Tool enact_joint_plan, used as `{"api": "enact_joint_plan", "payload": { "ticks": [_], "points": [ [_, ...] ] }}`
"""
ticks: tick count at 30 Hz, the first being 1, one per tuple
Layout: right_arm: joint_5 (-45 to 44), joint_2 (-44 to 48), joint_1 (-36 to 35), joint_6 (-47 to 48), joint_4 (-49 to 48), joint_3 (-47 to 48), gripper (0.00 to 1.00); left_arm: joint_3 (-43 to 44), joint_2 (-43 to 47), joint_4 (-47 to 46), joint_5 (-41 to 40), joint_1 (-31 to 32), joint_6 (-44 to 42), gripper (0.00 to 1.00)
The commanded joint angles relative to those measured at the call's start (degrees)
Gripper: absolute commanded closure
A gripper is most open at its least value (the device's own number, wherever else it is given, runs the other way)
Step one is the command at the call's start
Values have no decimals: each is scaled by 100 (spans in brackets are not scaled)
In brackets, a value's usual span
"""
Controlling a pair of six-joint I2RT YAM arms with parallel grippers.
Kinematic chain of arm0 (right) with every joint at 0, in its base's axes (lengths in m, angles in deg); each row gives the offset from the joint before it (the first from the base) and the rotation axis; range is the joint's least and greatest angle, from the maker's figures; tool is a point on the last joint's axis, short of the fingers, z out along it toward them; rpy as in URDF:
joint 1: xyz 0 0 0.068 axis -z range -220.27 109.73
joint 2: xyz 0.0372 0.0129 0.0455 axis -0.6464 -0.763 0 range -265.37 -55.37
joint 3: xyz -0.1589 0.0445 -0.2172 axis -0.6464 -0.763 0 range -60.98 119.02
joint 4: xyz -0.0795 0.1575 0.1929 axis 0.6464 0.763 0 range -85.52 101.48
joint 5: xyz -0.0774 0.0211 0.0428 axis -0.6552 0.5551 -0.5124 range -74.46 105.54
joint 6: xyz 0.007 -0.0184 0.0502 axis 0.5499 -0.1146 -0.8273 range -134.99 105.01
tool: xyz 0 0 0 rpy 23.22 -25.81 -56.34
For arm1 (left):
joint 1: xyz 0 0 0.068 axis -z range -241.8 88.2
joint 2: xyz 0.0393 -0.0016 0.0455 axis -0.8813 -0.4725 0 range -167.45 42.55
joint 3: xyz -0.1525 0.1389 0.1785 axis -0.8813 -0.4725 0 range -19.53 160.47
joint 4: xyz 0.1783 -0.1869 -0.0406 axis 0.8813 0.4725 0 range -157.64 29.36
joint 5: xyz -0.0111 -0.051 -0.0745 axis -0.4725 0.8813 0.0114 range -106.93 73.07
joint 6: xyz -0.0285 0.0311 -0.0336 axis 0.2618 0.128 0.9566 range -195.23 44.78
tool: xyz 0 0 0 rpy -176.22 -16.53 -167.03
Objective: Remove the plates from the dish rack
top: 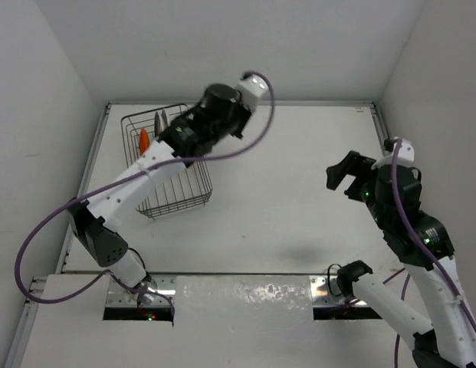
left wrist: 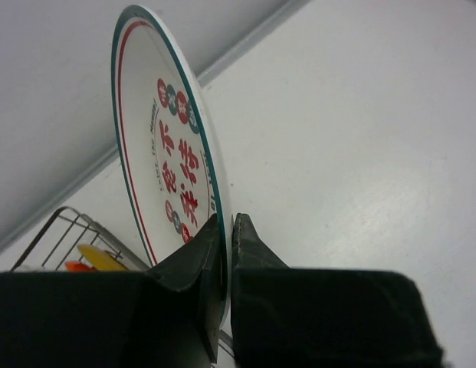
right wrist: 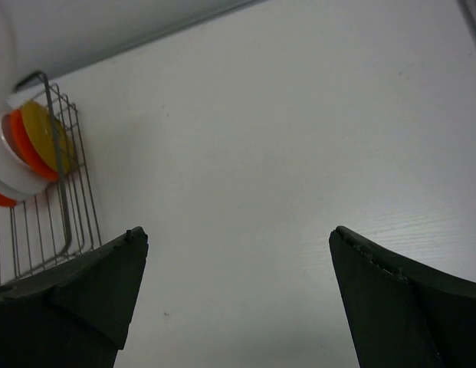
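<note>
My left gripper (left wrist: pixel 226 222) is shut on the rim of a white plate (left wrist: pixel 165 153) with a dark green and red ring and red characters. It holds the plate upright on edge, above the table, right of the dish rack (left wrist: pixel 61 226). In the top view the left gripper (top: pixel 170 132) hangs over the back of the table, right of the dark wire rack (top: pixel 180 195). My right gripper (right wrist: pixel 238 234) is open and empty above bare table, well right of the rack (right wrist: pixel 65 207). It also shows in the top view (top: pixel 346 175).
More dishes stand in the rack: an orange plate (right wrist: pixel 23 146), a yellow one (right wrist: pixel 47 132) and a white one (right wrist: pixel 8 180). White walls close the table at the back and both sides. The left arm stretches across the rack's near side.
</note>
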Motion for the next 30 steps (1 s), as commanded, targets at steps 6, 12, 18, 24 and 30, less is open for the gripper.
{"api": "enact_joint_plan", "payload": {
  "ticks": [6,12,18,24,30],
  "points": [
    [-626,-1283,33,-156,279,2051,1,-2174,473,-2870,-2048,1737,-2278,100],
    [1787,-2312,1315,-279,149,2170,2,-3422,649,-4514,-2919,2696,-3413,100],
    [3767,-3130,1413,-174,-632,1380,10,-3486,632,-4604,-2719,3197,-3449,100],
    [4508,-3508,1413,11,-1021,992,32,-3249,491,-4278,-2392,3224,-3203,100],
    [4438,-3605,1527,-252,-1626,534,100,-3170,289,-4313,-2698,3224,-3133,88]
  ]
}}
